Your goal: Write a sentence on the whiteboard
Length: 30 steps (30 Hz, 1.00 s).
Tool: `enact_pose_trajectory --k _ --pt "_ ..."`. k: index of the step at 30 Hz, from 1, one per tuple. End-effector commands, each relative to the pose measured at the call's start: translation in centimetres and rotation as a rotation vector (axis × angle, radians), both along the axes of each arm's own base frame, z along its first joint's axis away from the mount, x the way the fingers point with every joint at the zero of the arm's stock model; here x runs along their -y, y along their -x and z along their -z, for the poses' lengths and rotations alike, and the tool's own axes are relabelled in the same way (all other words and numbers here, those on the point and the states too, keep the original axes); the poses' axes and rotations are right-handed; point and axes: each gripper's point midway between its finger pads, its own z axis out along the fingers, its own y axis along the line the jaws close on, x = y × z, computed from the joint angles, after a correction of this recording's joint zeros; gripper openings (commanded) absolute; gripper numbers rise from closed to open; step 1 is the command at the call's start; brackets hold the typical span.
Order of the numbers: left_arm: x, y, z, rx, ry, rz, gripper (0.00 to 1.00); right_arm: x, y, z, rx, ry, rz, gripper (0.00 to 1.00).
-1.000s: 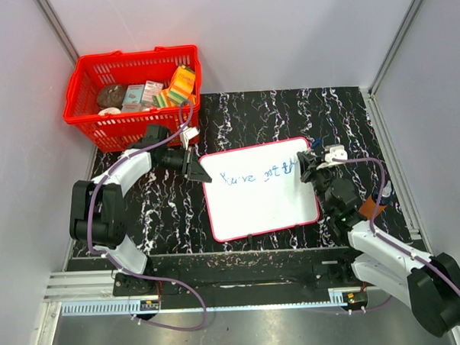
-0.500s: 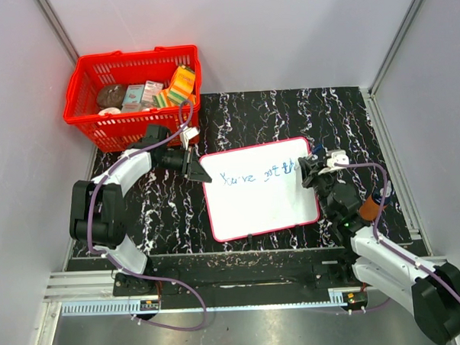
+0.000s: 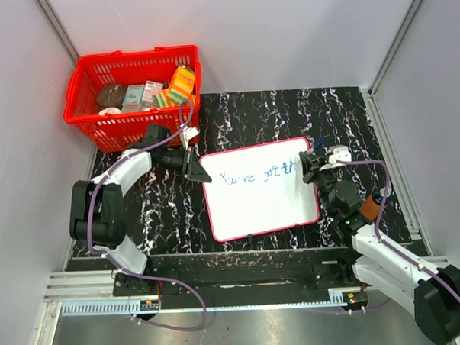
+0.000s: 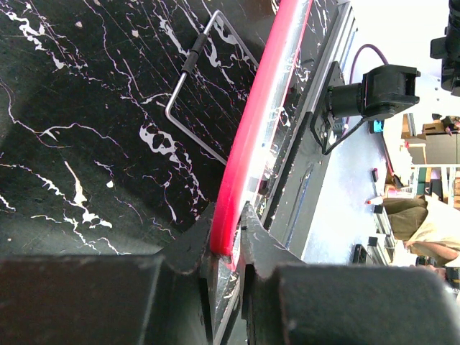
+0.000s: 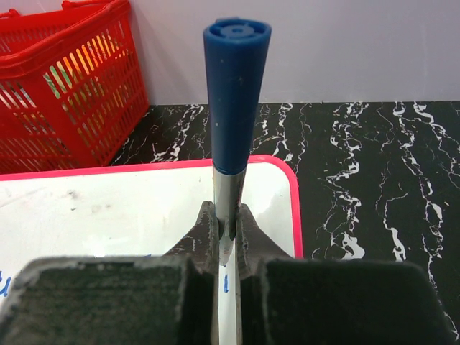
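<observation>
- Right gripper [image 5: 226, 241] is clamped narrow on a blue-capped marker [image 5: 233, 86], cap end up, tip hidden below the fingers; it stands over the 2 o'clock corner of the whiteboard [image 3: 262, 209].
- Left gripper [image 4: 226, 230] pinches the board's red frame at the 10 o'clock corner and steadies it.
- Whiteboard is propped at a slant mid-table, with the red basket [image 3: 131, 93] off at 10 o'clock; the sentence [image 3: 257, 175] runs in blue along its upper part, the last word crowded against the right claw.
- Step in hand, as I judge it: finishing the final letters. Keep the tip pressing lightly and evenly, keep strokes short, since little white is left toward 3 o'clock, and keep the left pinch firm so the board cannot slide.
- Against a second ago: the right wrist has shifted slightly toward 3 o'clock and its forearm has swung a little. Board, basket and left claw sit as before. Whether ink was added is too small to tell.
</observation>
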Motion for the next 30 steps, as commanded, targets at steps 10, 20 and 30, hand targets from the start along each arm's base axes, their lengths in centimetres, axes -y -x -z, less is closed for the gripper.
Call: enact_pose_trajectory --k 10,20,30 --pt "-2.3 -3.8 1.9 0.256 -0.212 -0.057 0.0 0.6 -1.6 -0.9 0.032 0.004 0.05 0.0" --pt "-2.3 -3.9 1.9 0.26 -0.214 -0.057 0.0 1.8 -1.8 0.0 0.009 -0.002 0.104 0.0" --pt "-2.3 -3.8 1.8 0.263 -0.215 -0.055 0.0 1.1 -1.0 0.8 -0.013 0.015 0.043 0.0"
